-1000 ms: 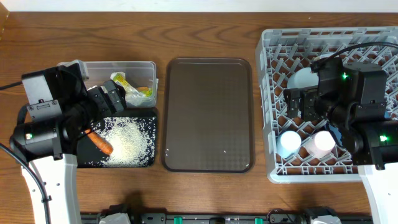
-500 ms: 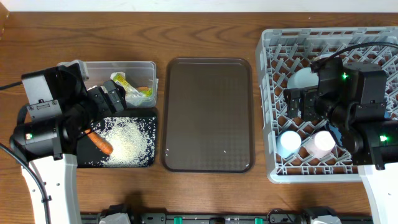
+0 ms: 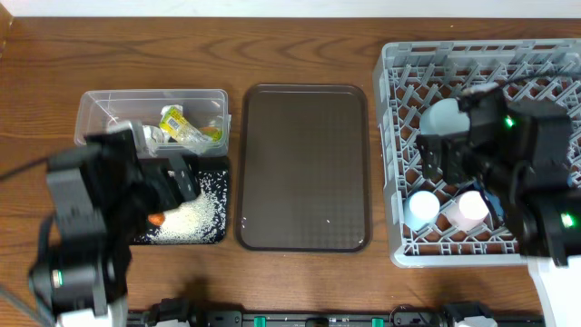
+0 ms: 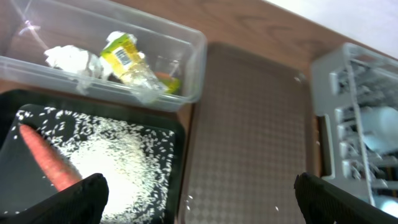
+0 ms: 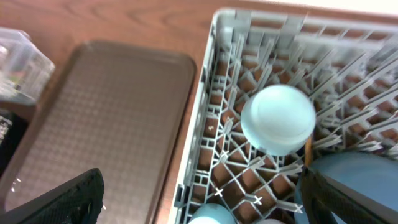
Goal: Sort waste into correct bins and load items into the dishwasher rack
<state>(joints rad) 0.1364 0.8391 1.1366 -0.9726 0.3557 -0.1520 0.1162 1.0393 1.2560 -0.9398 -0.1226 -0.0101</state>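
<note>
**A:** Start at the left. What's in the clear plastic rectangular tub?

**B:** Crumpled white paper and a yellow-green printed wrapper. Both are light and crinkly, and they lie behind a thin, glossy wall.

**A:** And just in front of it?

**B:** A shallow black rectangular tray, right up against the tub. Loose white rice grains are strewn over its matte floor. A small orange carrot, smooth and tapered, lies at the left end.

**A:** The left gripper?

**B:** It hangs above the tray with its jaws spread wide and nothing between them.

**A:** What worries you there?

**B:** A low sweep could flick grains over the shallow rim, or set the round carrot rolling. The tub looks light, so a nudge from the arm would probably slide it.

**A:** The middle?

**B:** A large dark brown serving tray with a finely textured surface. There are one or two white specks on it, too small to name.

**A:** On the right?

**B:** A square grey plastic rack with a lattice of upright pegs. It holds a light blue cup, a pale pink cup, a white-blue bowl and a round blue plate.

**A:** The right gripper?

**B:** It's also gaping and empty, high over the pegs. An open finger could snag the lattice or tip a smooth cup off its seat.
</note>
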